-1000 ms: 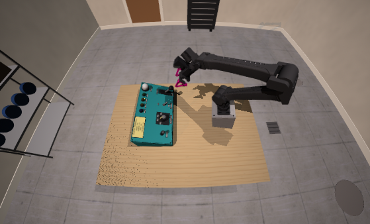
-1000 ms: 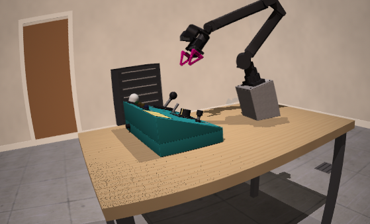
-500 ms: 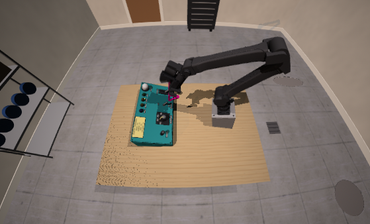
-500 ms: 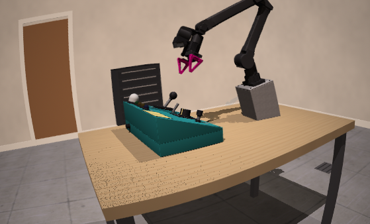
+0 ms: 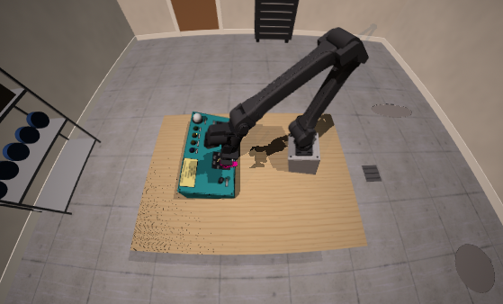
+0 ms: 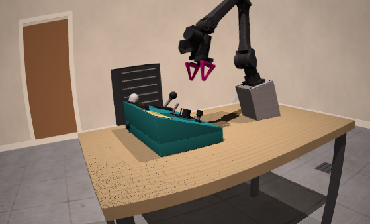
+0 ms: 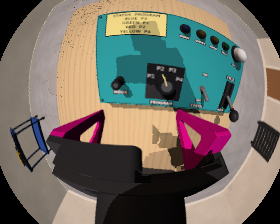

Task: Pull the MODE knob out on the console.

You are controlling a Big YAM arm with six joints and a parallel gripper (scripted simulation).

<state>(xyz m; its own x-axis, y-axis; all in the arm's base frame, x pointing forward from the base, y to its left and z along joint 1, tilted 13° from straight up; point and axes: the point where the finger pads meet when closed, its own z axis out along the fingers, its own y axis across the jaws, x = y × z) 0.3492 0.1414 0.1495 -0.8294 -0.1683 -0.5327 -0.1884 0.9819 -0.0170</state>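
The teal console stands on the wooden table and also shows in the exterior view and the wrist view. Its sloped panel carries a black rotary knob on a square plate, a small black knob, levers, a row of dark buttons, a white ball and a yellow label plate. The small black knob is marked MODE. My gripper is open and empty. It hangs well above the console's near edge, pointing down, with its magenta fingers spread wide.
The arm's grey base block stands on the table to the right of the console. A black-knobbed lever sticks up highest from the panel. A dark slatted rack stands behind the table.
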